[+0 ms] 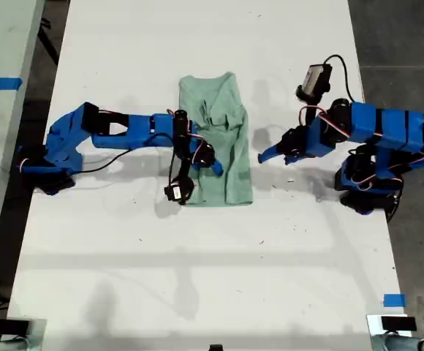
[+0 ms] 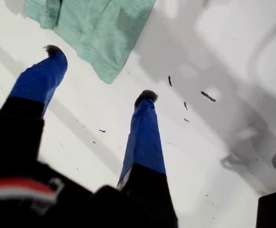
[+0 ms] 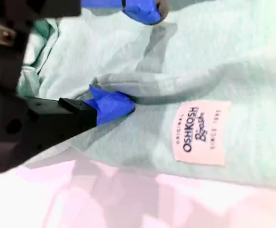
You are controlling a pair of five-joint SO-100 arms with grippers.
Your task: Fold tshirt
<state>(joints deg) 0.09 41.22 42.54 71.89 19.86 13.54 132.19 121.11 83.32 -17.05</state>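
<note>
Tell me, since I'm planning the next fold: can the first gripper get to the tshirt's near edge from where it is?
Probably yes. My first gripper hangs open over bare table, and nothing lies between it and the tshirt edge.

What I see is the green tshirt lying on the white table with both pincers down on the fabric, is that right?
Not quite. Only my second pincer is down on the tshirt. My first pincer hangs open over the white table, short of the cloth's edge, as the first wrist view shows. The tshirt does lie on the white table.
</note>
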